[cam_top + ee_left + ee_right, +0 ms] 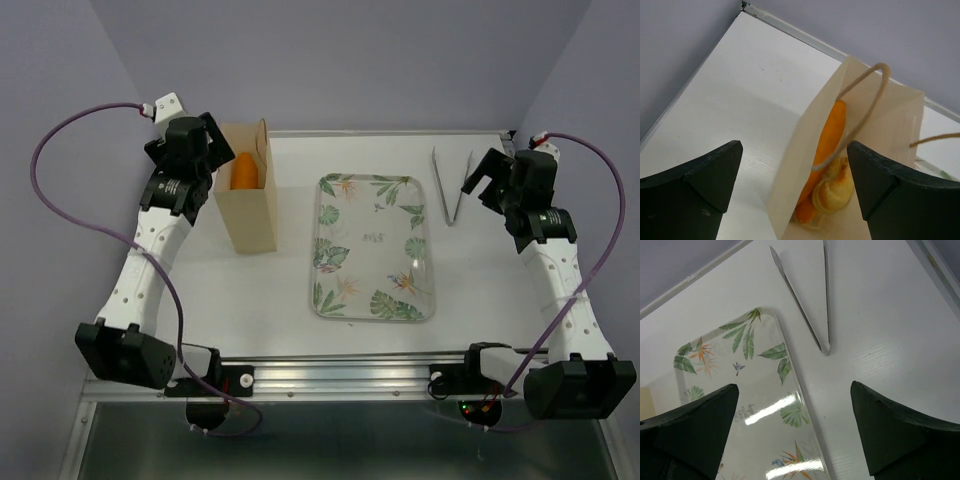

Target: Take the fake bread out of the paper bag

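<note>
Not started: bread (830, 145) sits in the upright bag (247, 205) at upper left, none on the tray (375, 270), left tool (792, 147) wide by the bag mouth, right tool (794, 390) wide at upper right, both gripping nothing.

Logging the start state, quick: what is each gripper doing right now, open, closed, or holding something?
Left gripper: open, holding nothing, beside the paper bag.
Right gripper: open, holding nothing.
</note>
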You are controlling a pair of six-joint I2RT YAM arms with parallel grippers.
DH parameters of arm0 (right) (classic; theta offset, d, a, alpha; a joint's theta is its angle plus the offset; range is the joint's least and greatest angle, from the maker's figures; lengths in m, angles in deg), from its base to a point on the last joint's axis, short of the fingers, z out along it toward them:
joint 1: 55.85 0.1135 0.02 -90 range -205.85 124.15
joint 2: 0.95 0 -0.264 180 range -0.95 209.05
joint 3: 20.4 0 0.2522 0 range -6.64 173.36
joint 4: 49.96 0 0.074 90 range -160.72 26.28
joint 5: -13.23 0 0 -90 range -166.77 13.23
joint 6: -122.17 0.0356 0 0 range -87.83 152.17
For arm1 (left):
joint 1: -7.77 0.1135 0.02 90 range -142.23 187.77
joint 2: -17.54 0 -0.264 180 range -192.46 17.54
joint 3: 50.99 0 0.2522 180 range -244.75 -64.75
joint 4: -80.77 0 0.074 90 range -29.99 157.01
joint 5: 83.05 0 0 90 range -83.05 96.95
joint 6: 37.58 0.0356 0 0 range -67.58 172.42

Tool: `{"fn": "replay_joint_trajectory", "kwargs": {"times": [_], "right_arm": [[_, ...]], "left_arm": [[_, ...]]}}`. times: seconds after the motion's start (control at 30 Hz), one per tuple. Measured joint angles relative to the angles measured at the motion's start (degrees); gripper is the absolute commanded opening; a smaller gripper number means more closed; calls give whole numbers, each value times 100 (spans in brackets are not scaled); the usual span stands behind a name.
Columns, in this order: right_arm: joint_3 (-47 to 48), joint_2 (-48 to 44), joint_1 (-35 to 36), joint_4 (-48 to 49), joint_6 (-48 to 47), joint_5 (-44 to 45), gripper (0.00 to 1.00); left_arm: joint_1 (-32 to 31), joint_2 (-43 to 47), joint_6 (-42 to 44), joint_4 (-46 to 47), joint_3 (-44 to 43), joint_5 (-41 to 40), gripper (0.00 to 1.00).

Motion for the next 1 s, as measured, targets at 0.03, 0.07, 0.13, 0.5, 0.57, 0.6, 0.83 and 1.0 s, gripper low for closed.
{"fn": "replay_joint_trajectory", "kwargs": {"times": [0.03,0.07,0.13,0.5,0.57,0.6,0.83,1.0], "right_arm": [[-26,-26,0,-4,-37,42,100],[-44,-52,0,0,-57,61,100],[-70,-114,0,4,-98,87,100],[-105,-249,0,52,-273,229,100],[-105,-236,0,52,-291,267,100],[-105,-232,0,52,-293,275,100],[-111,-179,0,55,-376,466,100],[-116,-181,0,55,-424,688,100]], "left_arm": [[116,-256,61,13,-151,55,99],[201,-461,118,26,-243,116,99],[358,-831,313,44,-356,299,99],[448,-1661,1373,269,-691,1019,14],[448,-1773,1582,328,-841,1056,0],[450,-1801,1631,334,-881,1067,0],[457,-2496,2822,393,-1720,1038,0],[474,-3311,3871,428,-3102,955,0]]}}
